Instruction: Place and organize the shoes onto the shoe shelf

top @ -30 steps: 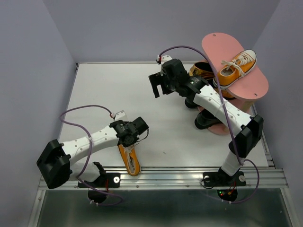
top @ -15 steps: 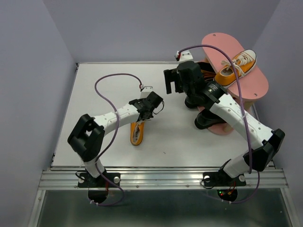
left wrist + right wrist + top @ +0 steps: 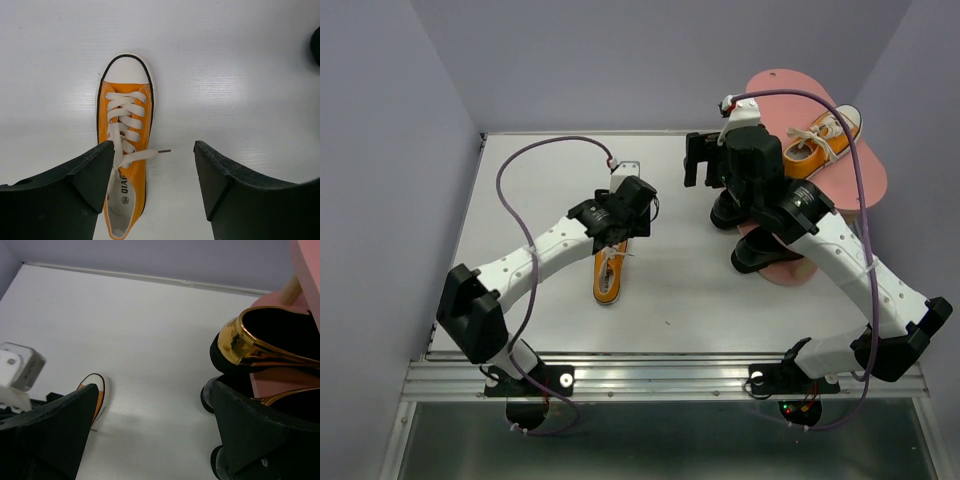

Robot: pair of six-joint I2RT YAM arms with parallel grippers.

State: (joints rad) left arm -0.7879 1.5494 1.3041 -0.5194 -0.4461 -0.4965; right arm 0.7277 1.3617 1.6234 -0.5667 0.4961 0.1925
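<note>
Mid-table, left of the shoe shelf: the left gripper has just let go. A second back it is shut on the orange sneaker at the near edge of the table. Half a second back it is still shut with the shoe hauled inward. Now the jaws stand wide and the shoe sits flat on its sole below them, toe pointing away from the wrist camera. One lace trails toward the gap between the jaws. Nothing is gripped as far as I can see.

The right gripper is spread wide with nothing between its jaws. Over the same second it has swung from mid-table back toward the shelf, and it now hangs by the shelf's left end. The dropped sneaker's toe shows at the left of its wrist view.

Shelf status:
- The other orange sneaker is on top.
- A gold loafer is on a lower board.
- A black dress shoe is at the base.
- The rest is hidden by the right arm.

My read is that this is a staging drop, not a placement. The shoe is now nearer the shelf and likely within the right arm's reach, but the probable next step is a left-arm pickup to pair it with its mate on top. One risk is the loose lace snagging a finger.
</note>
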